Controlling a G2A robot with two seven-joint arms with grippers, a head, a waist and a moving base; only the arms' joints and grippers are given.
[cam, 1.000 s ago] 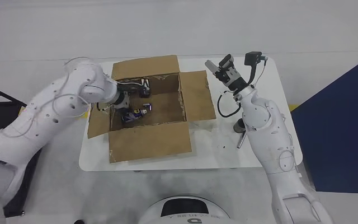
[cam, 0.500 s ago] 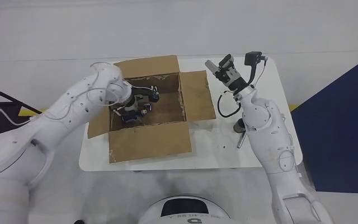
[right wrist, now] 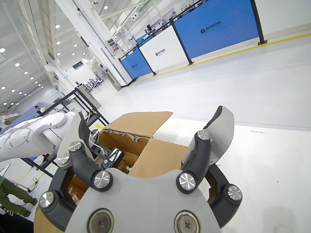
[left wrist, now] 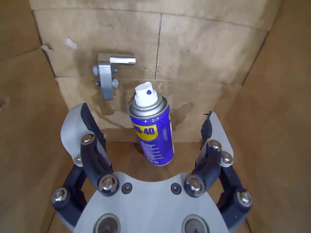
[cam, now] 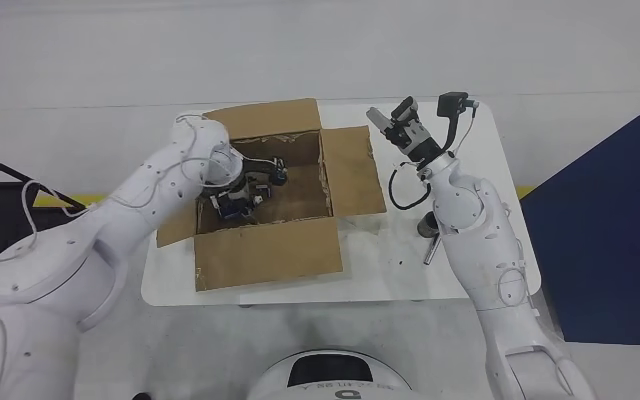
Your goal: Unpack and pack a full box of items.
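The left gripper hangs inside the cardboard box. Its fingers are apart and clamped on nothing. The blue spray can sits between them, its white nozzle pointing away past the fingertips. I cannot tell whether it lies flat or leans.

The can is round and sits at a slight slant to the fingers. A closing pinch may therefore roll it out of the grasp, or a pad may catch the nozzle and press it. Just beyond one fingertip, beside the nozzle, a metal bracket lies on the cardboard, and a deeper reach could nudge it.

The box walls stand close outside both fingers, so there is little room sideways. The free way out is back through the open top.

The right gripper, fingers likewise spread and empty, is over the table beyond the box's right side. It is well apart from the can, with open air around its fingertips.
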